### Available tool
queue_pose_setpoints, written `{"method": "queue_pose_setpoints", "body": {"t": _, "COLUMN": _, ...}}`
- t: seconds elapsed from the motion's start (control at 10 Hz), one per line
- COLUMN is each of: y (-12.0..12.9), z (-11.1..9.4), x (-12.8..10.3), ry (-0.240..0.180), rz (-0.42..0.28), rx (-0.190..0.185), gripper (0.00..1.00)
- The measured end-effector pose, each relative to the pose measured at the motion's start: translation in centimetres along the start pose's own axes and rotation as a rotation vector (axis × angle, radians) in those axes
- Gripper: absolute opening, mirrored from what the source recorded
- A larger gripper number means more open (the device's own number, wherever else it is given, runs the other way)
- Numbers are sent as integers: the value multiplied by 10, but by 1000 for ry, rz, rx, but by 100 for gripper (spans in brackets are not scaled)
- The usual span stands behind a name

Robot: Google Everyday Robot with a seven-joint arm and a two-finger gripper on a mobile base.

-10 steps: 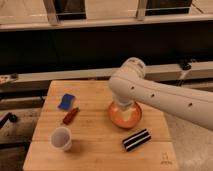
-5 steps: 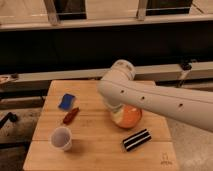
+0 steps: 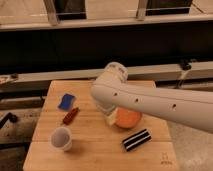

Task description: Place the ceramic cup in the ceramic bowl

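Near the front-left corner of the wooden table (image 3: 100, 156) stands the ceramic cup (image 3: 61, 138), upright, its mouth facing up and its pale inside showing. It touches nothing else on the table. The ceramic bowl (image 3: 130, 118) sits toward the middle of the table, to the right of the cup and a little farther back, and its left and rear parts are covered by the robot's white arm (image 3: 160, 102), which reaches in from the right edge of the view.

The gripper (image 3: 110, 118) hangs under the bent end of that arm, high over the table, at the bowl's left rim. Only its pale lower part shows. Its jaws are spread wide and grip nothing. The cup lies well apart from the gripper, to its left and nearer the front edge, with bare wood between them.

A blue pad (image 3: 66, 101) lies at the rear left. A reddish-brown stick (image 3: 70, 115) lies just in front of it, between pad and cup. A black-and-white striped bar (image 3: 136, 140) rests in front of the bowl.
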Motion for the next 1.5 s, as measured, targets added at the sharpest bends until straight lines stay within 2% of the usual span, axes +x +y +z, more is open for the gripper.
{"method": "queue_pose_setpoints", "body": {"t": 0.3, "y": -2, "z": 0, "x": -8, "ry": -23, "rz": -50, "rx": 16, "gripper": 80}}
{"method": "queue_pose_setpoints", "body": {"t": 0.6, "y": -14, "z": 0, "x": -35, "ry": -46, "rz": -117, "rx": 39, "gripper": 80}}
{"method": "queue_pose_setpoints", "body": {"t": 0.8, "y": -15, "z": 0, "x": -44, "ry": -64, "rz": -174, "rx": 50, "gripper": 80}}
{"method": "queue_pose_setpoints", "body": {"t": 1.0, "y": -19, "z": 0, "x": -55, "ry": -81, "rz": -196, "rx": 45, "gripper": 80}}
{"method": "queue_pose_setpoints", "body": {"t": 1.5, "y": -25, "z": 5, "x": -98, "ry": -132, "rz": -303, "rx": 24, "gripper": 80}}
